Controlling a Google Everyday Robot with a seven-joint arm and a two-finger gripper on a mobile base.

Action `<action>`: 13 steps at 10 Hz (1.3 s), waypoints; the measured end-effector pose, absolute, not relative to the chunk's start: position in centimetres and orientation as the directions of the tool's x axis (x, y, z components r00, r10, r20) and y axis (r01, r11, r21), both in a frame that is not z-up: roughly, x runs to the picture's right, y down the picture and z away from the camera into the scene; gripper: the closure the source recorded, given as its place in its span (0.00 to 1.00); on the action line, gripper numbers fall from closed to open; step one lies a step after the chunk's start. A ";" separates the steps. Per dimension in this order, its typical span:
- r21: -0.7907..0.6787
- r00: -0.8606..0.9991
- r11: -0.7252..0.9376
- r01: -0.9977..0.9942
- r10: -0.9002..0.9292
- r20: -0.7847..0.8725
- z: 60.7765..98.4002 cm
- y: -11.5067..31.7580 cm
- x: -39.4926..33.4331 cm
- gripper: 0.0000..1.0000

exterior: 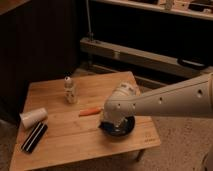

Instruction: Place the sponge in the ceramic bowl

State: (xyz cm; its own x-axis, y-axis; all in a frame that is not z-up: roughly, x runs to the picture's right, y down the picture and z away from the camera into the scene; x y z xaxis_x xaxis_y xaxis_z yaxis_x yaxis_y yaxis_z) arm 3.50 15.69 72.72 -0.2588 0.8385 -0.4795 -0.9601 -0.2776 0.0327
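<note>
The glossy black ceramic bowl (126, 129) sits near the right front of the wooden table (75, 137). My arm reaches in from the right, and its white wrist covers the bowl's upper left part. My gripper (107, 121) points down at the bowl's left rim. It is shut on the small dark-blue sponge (103, 123), which hangs just above that rim. Most of the sponge is hidden by the gripper.
A thin orange stick (90, 111) lies just left of the gripper. A small bottle (70, 91) stands at mid-table, and a white paper cup (32, 117) lies on its side at the left. A striped long box (34, 137) sits below it. The table's right edge is close to the bowl.
</note>
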 end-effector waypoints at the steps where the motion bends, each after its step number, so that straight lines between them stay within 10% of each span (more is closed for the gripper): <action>1: 0.048 -0.281 -0.295 -0.954 0.830 -0.481 73.5 15.4 4.4 0.91; 4: 0.054 -0.295 -0.309 -0.949 0.818 -0.494 76.0 14.0 5.6 0.89; 11: 0.000 -0.278 -0.324 -0.946 0.812 -0.513 80.4 12.0 6.6 0.24; 13: -0.038 -0.277 -0.345 -0.938 0.810 -0.517 80.4 12.2 7.3 0.20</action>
State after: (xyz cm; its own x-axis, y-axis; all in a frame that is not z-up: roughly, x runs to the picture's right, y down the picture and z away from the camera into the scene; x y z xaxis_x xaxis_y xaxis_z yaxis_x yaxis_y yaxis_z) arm 7.29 12.20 80.36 -0.2770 0.8100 -0.5169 -0.9378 -0.3451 -0.0383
